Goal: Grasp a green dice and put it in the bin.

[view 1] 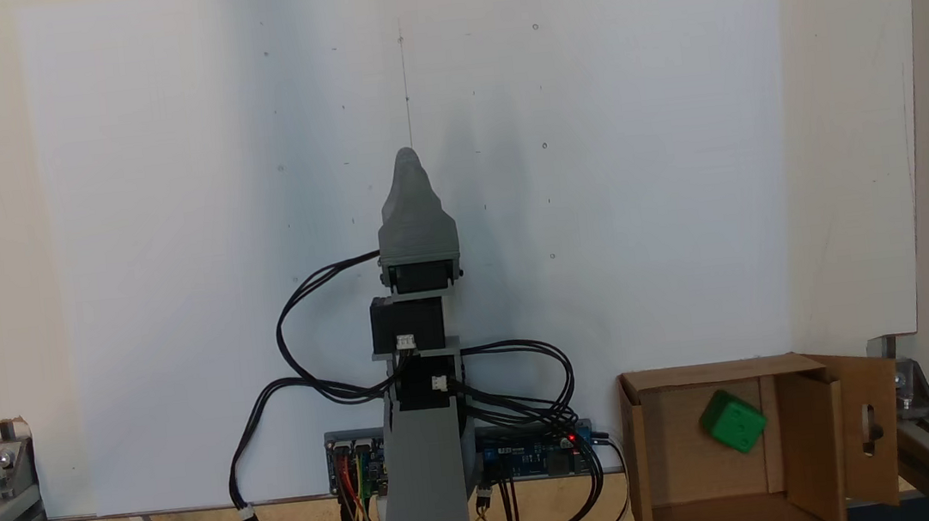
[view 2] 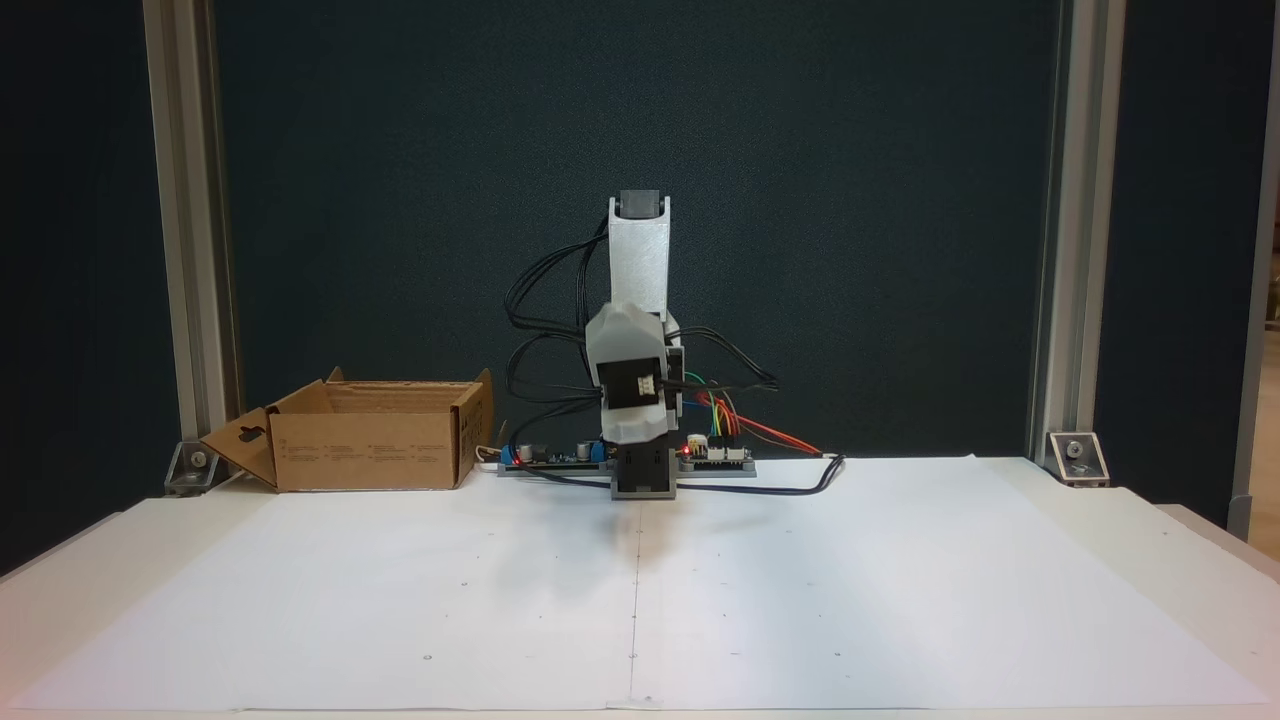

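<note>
White paper (view 2: 640,590) covers the table; green dice (view 1: 733,421) inside bin (view 1: 693,461); claw (view 1: 410,171) state unclear.

The small green plastic dice (view 1: 733,421) lies inside the brown corrugated cardboard bin (view 1: 655,447), tilted, near its back wall. In a fixed view from above, the bin stands at the lower right, right of the grey arm's base and the blue circuit boards (view 1: 536,451), at the near edge of the large white paper sheet (view 1: 634,148). The grey plastic gripper (view 1: 408,163) points up the sheet's middle line. In a fixed view from the front, the bin (view 2: 360,455) stands left of the arm, behind the sheet (view 2: 850,590).
</note>
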